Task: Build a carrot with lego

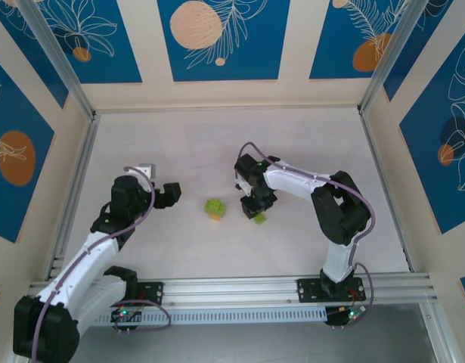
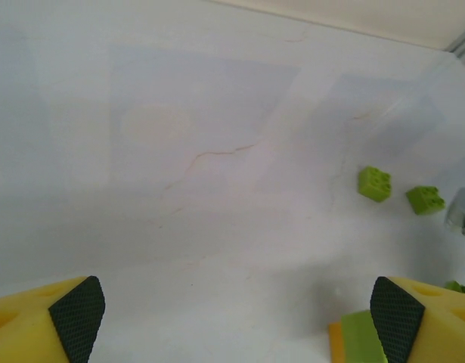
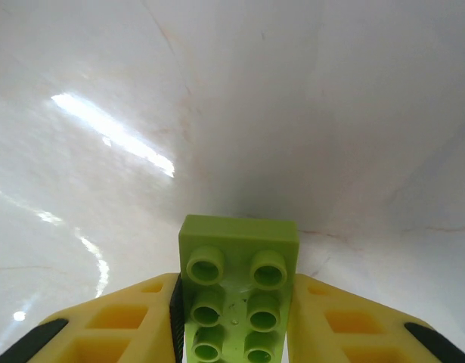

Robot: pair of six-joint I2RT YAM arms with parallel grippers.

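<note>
Top view: the right jaws reach down to the pale worktop (image 1: 308, 151) with a green brick (image 1: 259, 218) at their tips. The half-built carrot (image 1: 215, 208), green with an orange end, lies between the two sets of jaws, nearer the right ones.

Left wrist view: the left jaws stand wide apart and empty. The carrot (image 2: 351, 342) sits just inside one black textured pad (image 2: 397, 318). One loose brick (image 2: 374, 184) and another (image 2: 425, 199) lie well beyond the tips.

Right wrist view: the right jaws pinch the long sides of the brick (image 3: 238, 291), whose far end pokes past the tips. It is glossy lime plastic, square-cornered, with hollow round studs facing up. Being hard and slick, it probably wants a level lift and its studs lined up squarely before pressing, ideally with the left jaws steadying the carrot.
</note>
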